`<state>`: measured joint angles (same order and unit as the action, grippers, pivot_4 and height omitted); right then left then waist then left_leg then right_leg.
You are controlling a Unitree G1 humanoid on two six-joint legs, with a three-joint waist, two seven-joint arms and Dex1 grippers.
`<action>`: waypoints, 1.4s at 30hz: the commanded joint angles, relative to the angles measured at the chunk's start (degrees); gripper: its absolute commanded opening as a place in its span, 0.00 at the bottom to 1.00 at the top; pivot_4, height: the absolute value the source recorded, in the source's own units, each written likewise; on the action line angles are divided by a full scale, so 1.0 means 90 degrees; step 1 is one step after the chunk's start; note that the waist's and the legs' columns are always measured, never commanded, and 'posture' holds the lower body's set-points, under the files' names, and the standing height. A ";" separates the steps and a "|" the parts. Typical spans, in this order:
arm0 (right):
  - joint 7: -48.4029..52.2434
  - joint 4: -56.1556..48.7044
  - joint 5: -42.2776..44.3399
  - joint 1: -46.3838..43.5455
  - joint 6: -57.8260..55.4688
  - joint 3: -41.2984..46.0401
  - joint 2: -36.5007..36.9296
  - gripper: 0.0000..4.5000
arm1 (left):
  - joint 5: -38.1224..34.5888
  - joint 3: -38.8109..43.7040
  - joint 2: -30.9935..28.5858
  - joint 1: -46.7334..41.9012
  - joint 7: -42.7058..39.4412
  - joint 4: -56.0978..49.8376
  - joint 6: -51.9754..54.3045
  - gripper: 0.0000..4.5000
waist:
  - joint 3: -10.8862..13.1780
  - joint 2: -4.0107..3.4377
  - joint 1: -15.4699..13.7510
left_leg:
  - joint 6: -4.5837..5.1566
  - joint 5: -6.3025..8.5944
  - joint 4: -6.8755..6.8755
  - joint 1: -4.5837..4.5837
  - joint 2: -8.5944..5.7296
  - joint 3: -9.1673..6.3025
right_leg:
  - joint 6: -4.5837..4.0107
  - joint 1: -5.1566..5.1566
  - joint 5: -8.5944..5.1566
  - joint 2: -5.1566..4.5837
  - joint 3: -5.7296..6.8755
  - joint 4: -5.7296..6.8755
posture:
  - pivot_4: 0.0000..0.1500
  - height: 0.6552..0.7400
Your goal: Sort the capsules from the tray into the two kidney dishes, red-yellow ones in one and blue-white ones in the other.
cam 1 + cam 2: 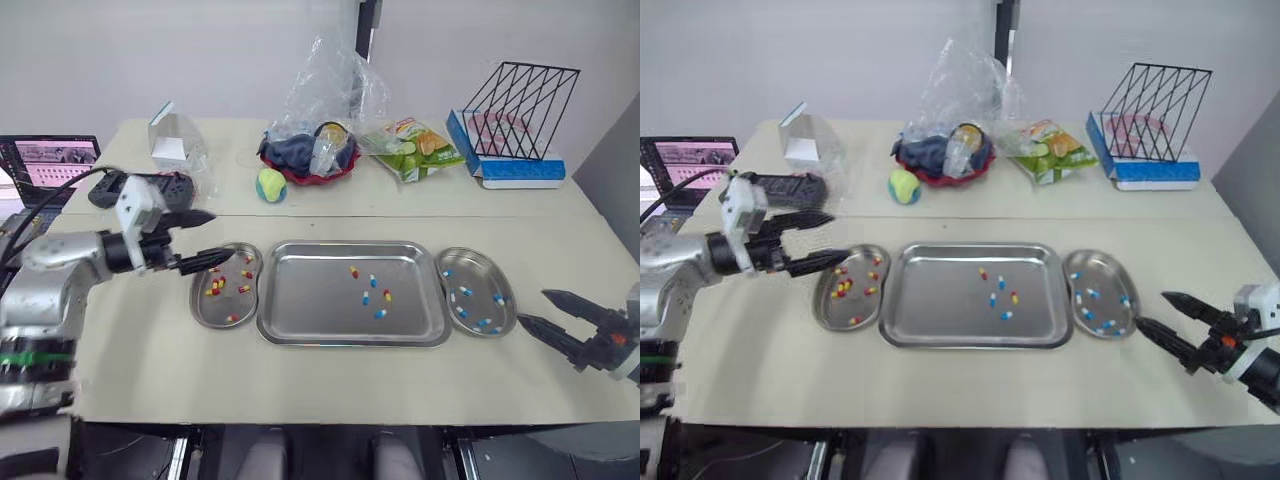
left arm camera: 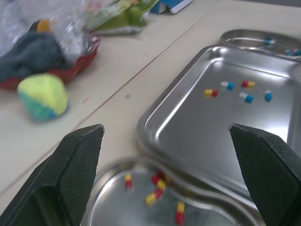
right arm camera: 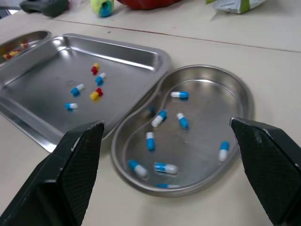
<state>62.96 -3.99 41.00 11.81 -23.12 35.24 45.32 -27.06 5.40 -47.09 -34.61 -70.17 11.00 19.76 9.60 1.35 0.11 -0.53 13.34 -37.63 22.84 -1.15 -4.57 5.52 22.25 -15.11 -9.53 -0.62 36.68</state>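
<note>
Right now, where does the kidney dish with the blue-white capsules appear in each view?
Left eye view: blue-white dish right of centre, beside the tray's right edge.
Right eye view: dish likewise at the tray's right edge.
Left wrist view: dish past the tray's far side, cut by the picture's edge.
Right wrist view: dish close up, tray next to it.
Shared landmark: the tray with five loose capsules.

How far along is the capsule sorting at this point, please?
Mostly done: red-yellow capsules lie in the left dish, blue-white capsules in the right dish. Nothing is in hand: the left fingers and right fingers are open and empty. Left: five in the tray, two red-yellow, three blue-white.
</note>
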 commanded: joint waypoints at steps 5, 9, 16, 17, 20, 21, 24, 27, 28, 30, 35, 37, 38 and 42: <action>-0.0205 -0.0833 0.0311 0.0724 -0.0150 0.0628 -0.0229 0.99 | 0.0520 -0.1070 0.0998 -0.1473 -0.0331 0.0843 -0.0031 1.00 | 0.0001 0.0002 0.0020 | 0.0001 0.0000 -0.0012 0.0003 -0.0002 0.0000 | 0.0003 -0.0004 -0.0002 0.0000 0.0000 0.0001 | 1.00 0.94; -0.0362 -0.1099 0.0434 0.0973 -0.0271 0.0742 -0.0381 0.99 | 0.1130 -0.1599 0.1725 -0.2099 -0.0387 0.1738 -0.0649 1.00 | 0.0003 0.0005 0.0033 | 0.0001 0.0000 -0.0023 0.0011 -0.0007 -0.0001 | 0.0005 -0.0009 -0.0003 -0.0001 -0.0003 -0.0004 | 1.00 0.94; -0.0640 -0.1537 0.0499 0.1377 -0.0231 0.0889 -0.0586 0.99 | 0.1985 -0.2160 0.2370 -0.2617 -0.0683 0.3093 -0.1849 1.00 | 0.0004 0.0006 0.0088 | 0.0005 0.0003 -0.0021 0.0011 -0.0007 -0.0001 | 0.0009 -0.0005 -0.0006 0.0000 -0.0005 -0.0003 | 1.00 0.94; -0.0691 -0.1575 0.0513 0.1409 -0.0245 0.0922 -0.0610 0.99 | 0.2056 -0.2180 0.2469 -0.2693 -0.0706 0.3306 -0.1948 1.00 | 0.0004 0.0007 0.0074 | 0.0005 0.0003 -0.0020 0.0013 -0.0008 -0.0001 | 0.0009 -0.0005 -0.0006 -0.0001 -0.0005 -0.0003 | 1.00 0.94; -0.0790 -0.1715 0.0605 0.1485 -0.0306 0.0988 -0.0669 0.99 | 0.2315 -0.2298 0.2801 -0.2887 -0.0740 0.3896 -0.2178 1.00 | 0.0004 0.0007 0.0056 | 0.0005 0.0002 -0.0023 0.0017 -0.0010 -0.0001 | 0.0010 -0.0005 -0.0006 -0.0002 -0.0005 -0.0006 | 1.00 0.94; -0.0816 -0.1757 0.0620 0.1505 -0.0311 0.0992 -0.0682 0.99 | 0.2387 -0.2319 0.2898 -0.2936 -0.0729 0.4053 -0.2255 1.00 | 0.0004 0.0007 0.0044 | 0.0005 0.0002 -0.0024 0.0019 -0.0011 -0.0001 | 0.0012 -0.0006 -0.0007 -0.0003 -0.0005 -0.0005 | 1.00 0.94; -0.0896 -0.1844 0.0628 0.1558 -0.0289 0.0981 -0.0705 0.99 | 0.2546 -0.2332 0.3161 -0.3055 -0.0735 0.4427 -0.2397 1.00 | 0.0005 0.0008 0.0036 | 0.0005 0.0002 -0.0026 0.0028 -0.0014 -0.0005 | 0.0015 -0.0005 -0.0009 -0.0003 -0.0005 -0.0006 | 1.00 0.94; -0.0949 -0.1877 0.0654 0.1587 -0.0276 0.0992 -0.0711 1.00 | 0.2638 -0.2286 0.3386 -0.3182 -0.0697 0.4805 -0.2390 0.87 | 0.0005 0.0009 0.0042 | 0.0005 0.0002 -0.0026 0.0030 -0.0015 -0.0006 | 0.0015 -0.0003 -0.0009 -0.0003 -0.0004 -0.0004 | 1.00 0.94; -0.0968 -0.1883 0.0661 0.1600 -0.0272 0.0999 -0.0716 1.00 | 0.2710 -0.2332 0.3440 -0.3193 -0.0739 0.4900 -0.2470 0.81 | 0.0005 0.0009 0.0045 | 0.0005 0.0002 -0.0026 0.0030 -0.0015 -0.0007 | 0.0015 -0.0003 -0.0009 -0.0003 -0.0004 -0.0004 | 1.00 0.94; -0.0997 -0.1887 0.0663 0.1627 -0.0261 0.1021 -0.0723 1.00 | 0.2776 -0.2340 0.3572 -0.3247 -0.0739 0.5064 -0.2472 0.66 | 0.0005 0.0009 0.0051 | 0.0005 0.0002 -0.0026 0.0030 -0.0015 -0.0007 | 0.0016 -0.0003 -0.0009 -0.0003 -0.0004 -0.0004 | 1.00 0.94; -0.1144 -0.1856 0.0590 0.1674 -0.0245 0.1023 -0.0741 1.00 | 0.3106 -0.2348 0.3935 -0.3484 -0.0406 0.5596 -0.2579 0.60 | 0.0006 0.0011 0.0044 | 0.0005 0.0002 -0.0026 0.0031 -0.0016 -0.0008 | 0.0017 -0.0003 -0.0010 -0.0004 -0.0004 -0.0003 | 1.00 0.94; -0.1167 -0.1849 0.0587 0.1671 -0.0219 0.1001 -0.0760 1.00 | 0.3220 -0.2304 0.4068 -0.3592 -0.0141 0.5801 -0.2600 0.60 | 0.0006 0.0011 0.0046 | 0.0005 0.0002 -0.0026 0.0031 -0.0016 -0.0008 | 0.0017 -0.0003 -0.0010 -0.0003 -0.0004 -0.0004 | 1.00 0.94; -0.1170 -0.1859 0.0598 0.1672 -0.0204 0.0995 -0.0771 1.00 | 0.3273 -0.2291 0.4130 -0.3639 -0.0024 0.5889 -0.2619 0.60 | 0.0006 0.0011 0.0045 | 0.0005 0.0002 -0.0026 0.0031 -0.0016 -0.0009 | 0.0018 -0.0003 -0.0010 -0.0004 -0.0004 -0.0004 | 1.00 0.94; -0.1232 -0.1879 0.0560 0.1694 -0.0135 0.1008 -0.0824 1.00 | 0.3462 -0.2273 0.4279 -0.3782 0.0317 0.6166 -0.2673 0.60 | 0.0007 0.0012 0.0046 | 0.0005 0.0002 -0.0026 0.0032 -0.0017 -0.0009 | 0.0019 -0.0003 -0.0011 -0.0004 -0.0004 -0.0004 | 1.00 0.94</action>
<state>52.16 -19.70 45.94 26.56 -25.60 42.20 38.41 3.29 -15.75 -8.93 -66.88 -68.84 66.11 -2.94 9.66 1.45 0.52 -0.48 13.36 -37.86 23.12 -1.31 -4.65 5.69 22.22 -15.21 -9.57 -0.65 36.64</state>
